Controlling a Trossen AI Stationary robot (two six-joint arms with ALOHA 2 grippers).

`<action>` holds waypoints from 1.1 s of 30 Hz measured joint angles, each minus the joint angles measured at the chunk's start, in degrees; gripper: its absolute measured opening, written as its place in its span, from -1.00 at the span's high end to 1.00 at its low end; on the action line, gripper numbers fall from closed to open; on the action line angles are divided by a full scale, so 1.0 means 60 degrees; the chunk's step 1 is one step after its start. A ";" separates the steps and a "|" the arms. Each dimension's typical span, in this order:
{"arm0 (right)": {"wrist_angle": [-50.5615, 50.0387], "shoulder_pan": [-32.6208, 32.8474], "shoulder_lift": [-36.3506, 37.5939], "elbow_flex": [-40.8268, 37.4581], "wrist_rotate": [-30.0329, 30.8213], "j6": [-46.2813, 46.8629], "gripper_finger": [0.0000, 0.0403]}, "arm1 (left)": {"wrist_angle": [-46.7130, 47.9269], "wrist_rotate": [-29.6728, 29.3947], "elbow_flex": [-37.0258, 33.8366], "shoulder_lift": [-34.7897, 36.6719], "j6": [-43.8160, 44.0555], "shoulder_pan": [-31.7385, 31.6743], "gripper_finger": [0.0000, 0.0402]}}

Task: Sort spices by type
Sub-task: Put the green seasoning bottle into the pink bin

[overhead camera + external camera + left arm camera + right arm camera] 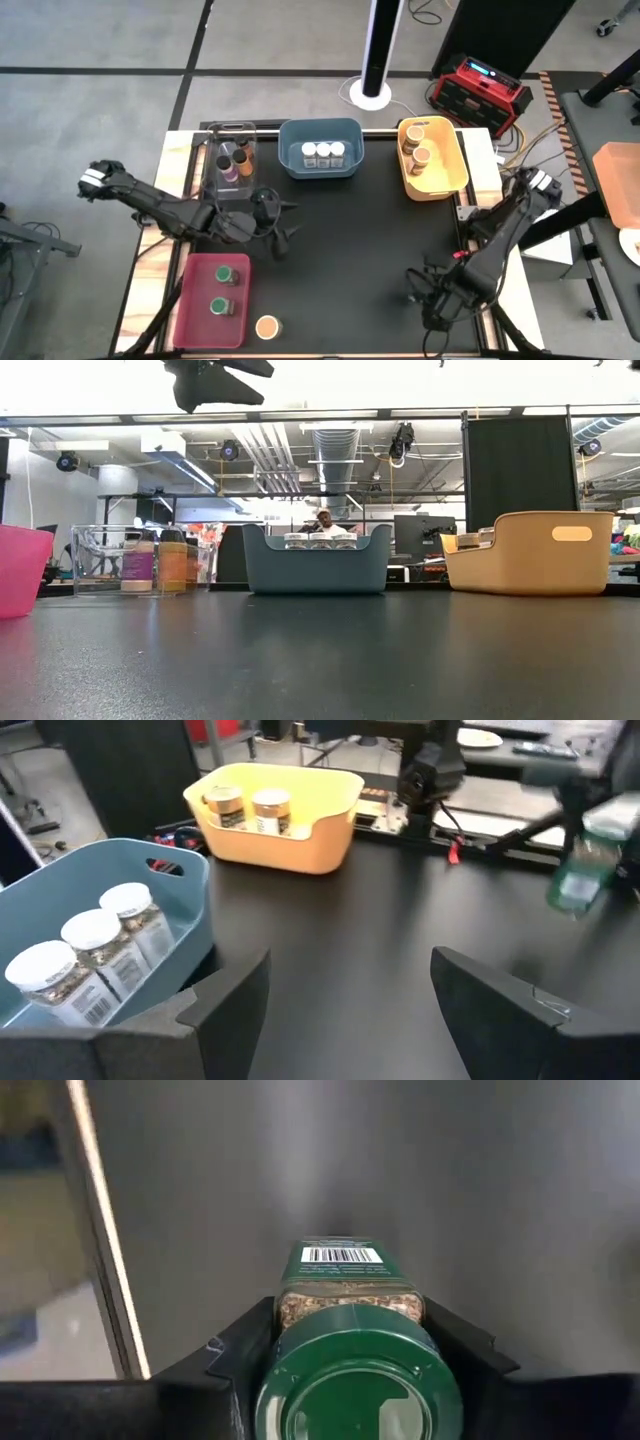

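Right hand (350, 1370) clamps a green-lidded jar (345, 1330) at the table's (350, 250) near right corner, the jar's long axis running straight out between its fingers. Red bin (197, 305) sits far left, closer to the wide-open left hand (275, 225).

Green-lidded jar (350, 1350), most others binned (323, 153)

Grey floor (90, 40) crossed by dark lines; ceiling ducts (335, 450) overhead; red box (480, 88) and white post (378, 45) behind the table.
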State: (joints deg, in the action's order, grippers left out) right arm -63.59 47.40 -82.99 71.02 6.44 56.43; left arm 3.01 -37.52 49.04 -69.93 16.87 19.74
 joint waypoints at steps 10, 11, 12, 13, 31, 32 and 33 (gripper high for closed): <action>0.1955 -0.1819 0.0271 0.1121 0.5210 -0.4904 0.07 | -0.0260 0.0074 0.0000 -0.0117 0.0137 0.1999 -0.30; 0.2585 -0.2043 0.0271 0.1079 0.5215 -0.5580 0.07 | -0.0374 0.0012 0.0000 -0.0162 0.0126 0.2221 -0.30; 0.3205 -0.2260 0.0261 0.1016 0.5130 -0.6215 0.07 | -0.0448 -0.0102 0.0001 -0.0205 0.0120 0.2437 -0.30; 0.3808 -0.2472 0.0256 0.0934 0.5007 -0.6750 0.07 | -0.0510 -0.0208 0.0004 -0.0252 0.0111 0.2632 -0.30; 0.8006 -0.4248 -0.0902 0.0570 0.2340 -0.9448 0.07 | -0.3017 -0.2511 0.0004 -0.1291 -0.2194 0.3228 -0.30; 0.8064 -0.4248 -0.0922 0.0570 0.2342 -0.9412 0.07 | -0.3022 -0.2488 0.0007 -0.1272 -0.2216 0.3192 -0.30; 0.8176 -0.4249 -0.0944 0.0573 0.2352 -0.9410 0.07 | -0.3007 -0.2403 0.0007 -0.1268 -0.2214 0.3144 -0.30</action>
State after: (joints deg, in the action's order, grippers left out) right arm -14.53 21.90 -88.65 74.46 20.55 -0.03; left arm -15.03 -51.94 49.08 -77.54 3.59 38.60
